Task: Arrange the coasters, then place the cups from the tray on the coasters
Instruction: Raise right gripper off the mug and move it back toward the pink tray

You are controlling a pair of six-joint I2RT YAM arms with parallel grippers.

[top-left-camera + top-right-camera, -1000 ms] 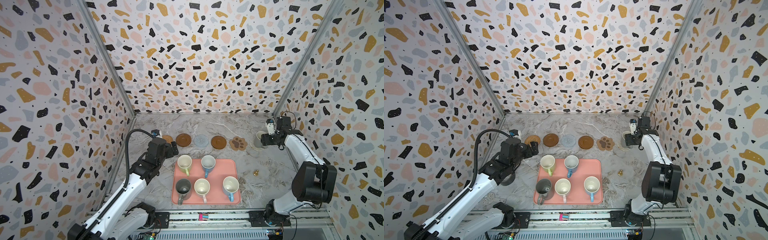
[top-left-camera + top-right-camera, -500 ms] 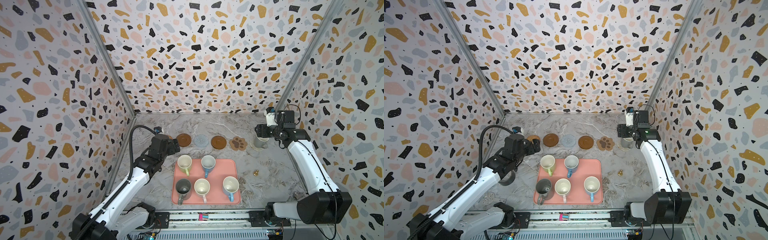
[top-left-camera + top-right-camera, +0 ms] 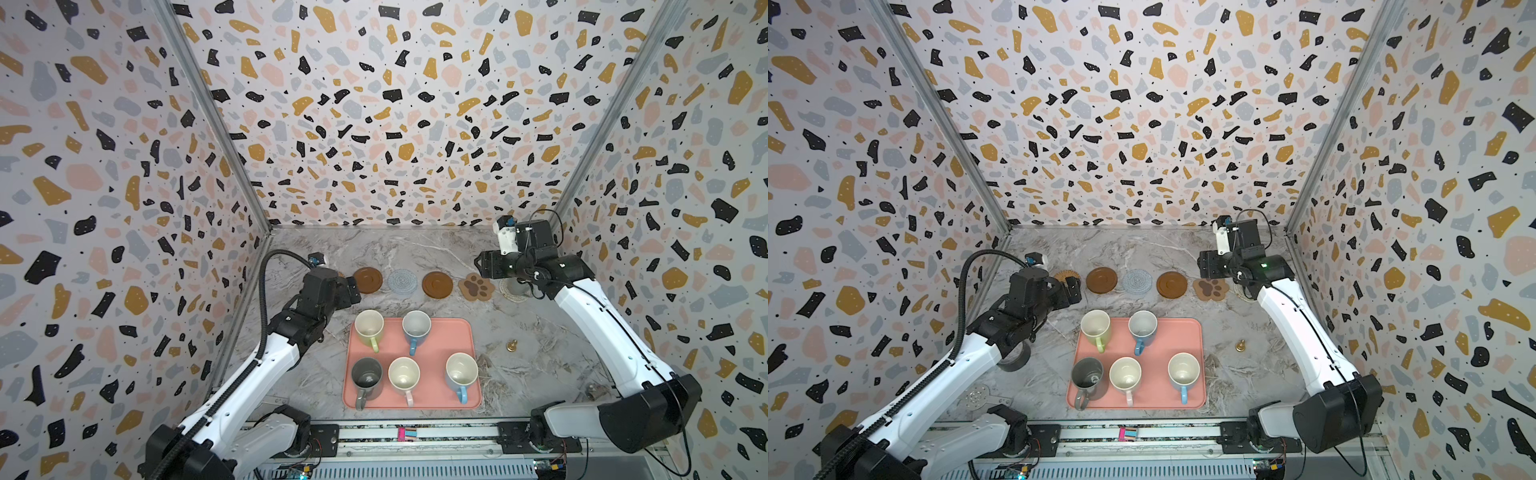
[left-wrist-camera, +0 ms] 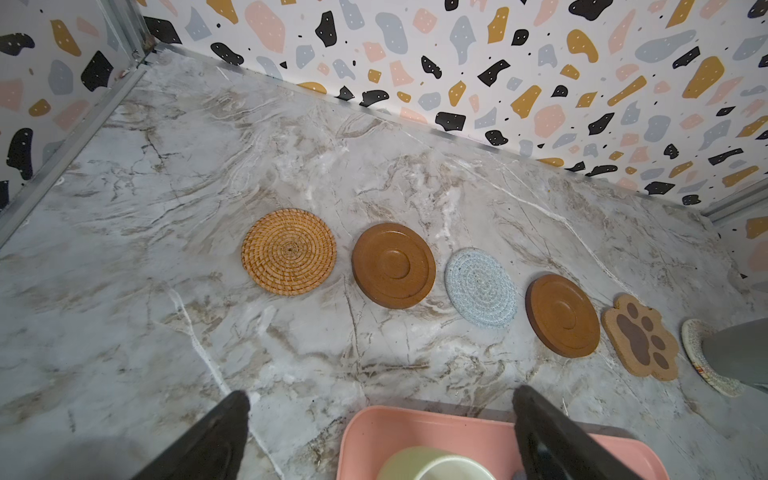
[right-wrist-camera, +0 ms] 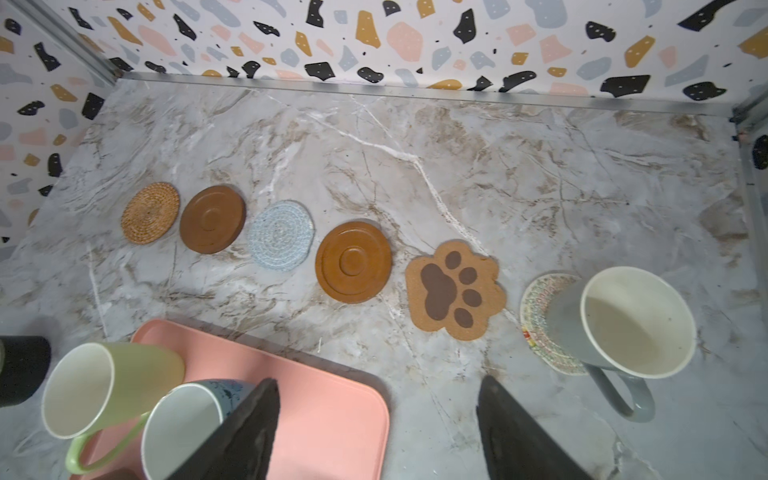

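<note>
Six coasters lie in a row: tan woven (image 4: 289, 252), brown disc (image 3: 368, 279), blue-grey woven (image 3: 402, 281), second brown disc (image 3: 437, 284), paw (image 3: 476, 286) and cream woven (image 5: 536, 320). A light grey cup (image 5: 623, 324) stands on the cream one. The pink tray (image 3: 467, 332) holds a green cup (image 3: 368, 328), two blue cups (image 3: 416, 328) (image 3: 461, 374), a dark grey cup (image 3: 367, 376) and a pale pink cup (image 3: 404, 376). My left gripper (image 4: 380, 397) is open and empty over the tray's far left corner. My right gripper (image 5: 378, 383) is open and empty, above the paw coaster and apart from the grey cup.
A small brass piece (image 3: 511, 345) lies on the marble right of the tray. A black tape roll (image 3: 1017, 359) sits under the left arm. Patterned walls close the left, back and right sides. Bare marble lies behind the coaster row.
My right gripper has let go of the grey cup on the cream coaster, risen and drawn back to the left. The left gripper has barely moved.
</note>
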